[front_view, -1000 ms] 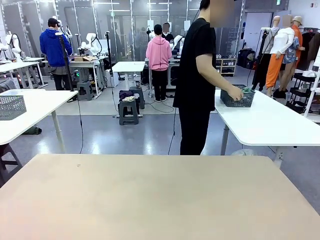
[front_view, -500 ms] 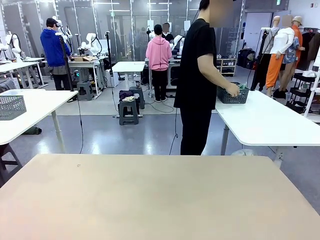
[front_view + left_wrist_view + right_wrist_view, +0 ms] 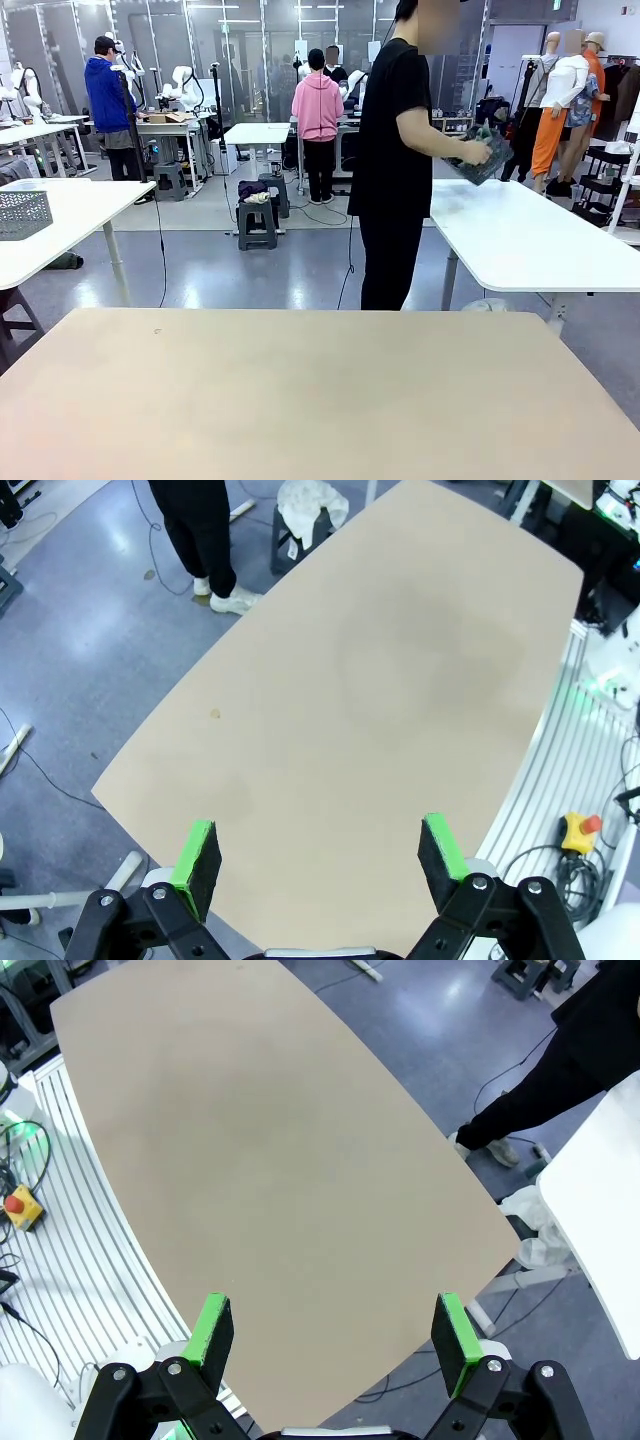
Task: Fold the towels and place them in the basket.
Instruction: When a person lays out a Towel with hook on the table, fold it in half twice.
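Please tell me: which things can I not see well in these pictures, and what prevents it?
- Front view: what lies inside the basket that the person holds tilted. It is far off and small, and a hand covers part of it.
- Left wrist view: the person above the legs, cut off by the top edge.
- Right wrist view: the person above the legs, cut off by the top and right edges.

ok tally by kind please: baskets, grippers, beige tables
baskets: 2, dark basket held by the person, grey basket on a white table
grippers: 2, left gripper and right gripper, both open
beige table: 1
total: 5
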Motion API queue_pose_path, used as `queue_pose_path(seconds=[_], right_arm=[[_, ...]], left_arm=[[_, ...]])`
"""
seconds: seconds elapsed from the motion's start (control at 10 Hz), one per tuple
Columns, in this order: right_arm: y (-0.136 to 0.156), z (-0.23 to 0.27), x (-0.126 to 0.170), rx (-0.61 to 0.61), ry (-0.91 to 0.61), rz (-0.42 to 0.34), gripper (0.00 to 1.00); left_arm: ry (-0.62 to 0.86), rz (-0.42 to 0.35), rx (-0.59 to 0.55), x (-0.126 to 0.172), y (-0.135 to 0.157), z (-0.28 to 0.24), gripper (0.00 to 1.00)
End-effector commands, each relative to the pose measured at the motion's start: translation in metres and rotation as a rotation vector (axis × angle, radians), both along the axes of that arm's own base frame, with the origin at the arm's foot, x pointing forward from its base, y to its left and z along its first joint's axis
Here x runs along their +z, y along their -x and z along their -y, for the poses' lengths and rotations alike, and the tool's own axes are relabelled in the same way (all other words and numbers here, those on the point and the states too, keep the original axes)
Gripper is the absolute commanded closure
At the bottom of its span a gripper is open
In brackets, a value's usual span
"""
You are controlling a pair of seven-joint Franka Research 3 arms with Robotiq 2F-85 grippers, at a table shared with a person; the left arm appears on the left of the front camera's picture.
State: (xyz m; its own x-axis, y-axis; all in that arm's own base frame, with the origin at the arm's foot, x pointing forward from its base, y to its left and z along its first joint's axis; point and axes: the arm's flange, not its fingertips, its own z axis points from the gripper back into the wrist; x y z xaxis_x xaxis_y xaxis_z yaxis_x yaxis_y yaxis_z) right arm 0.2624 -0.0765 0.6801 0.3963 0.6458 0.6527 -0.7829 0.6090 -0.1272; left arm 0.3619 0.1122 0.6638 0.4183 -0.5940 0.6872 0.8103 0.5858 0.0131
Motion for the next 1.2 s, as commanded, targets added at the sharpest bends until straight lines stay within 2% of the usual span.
queue_pose_path(seconds=[0.0,0.4,0.5,1.1], right_arm=[[0.0019,0.0077,-0.0024,0.027,0.026,-0.005,0.00],[0.0027,0.0082,-0.0008,0.034,0.044,-0.006,0.00],[0.0017,0.0024,-0.0007,0.016,0.010,-0.008,0.00],[0.0017,0.0023,-0.0009,0.019,0.012,-0.008,0.00]], left_arm=[[-0.024,-0.041,-0.004,0.0045,0.0071,-0.0006,0.00],[-0.039,-0.057,0.007,0.0070,0.0118,-0.0020,0.00],[-0.015,-0.029,-0.004,-0.0003,0.0056,-0.0050,0.00],[-0.015,-0.029,-0.004,-0.0003,0.0056,-0.0050,0.00]])
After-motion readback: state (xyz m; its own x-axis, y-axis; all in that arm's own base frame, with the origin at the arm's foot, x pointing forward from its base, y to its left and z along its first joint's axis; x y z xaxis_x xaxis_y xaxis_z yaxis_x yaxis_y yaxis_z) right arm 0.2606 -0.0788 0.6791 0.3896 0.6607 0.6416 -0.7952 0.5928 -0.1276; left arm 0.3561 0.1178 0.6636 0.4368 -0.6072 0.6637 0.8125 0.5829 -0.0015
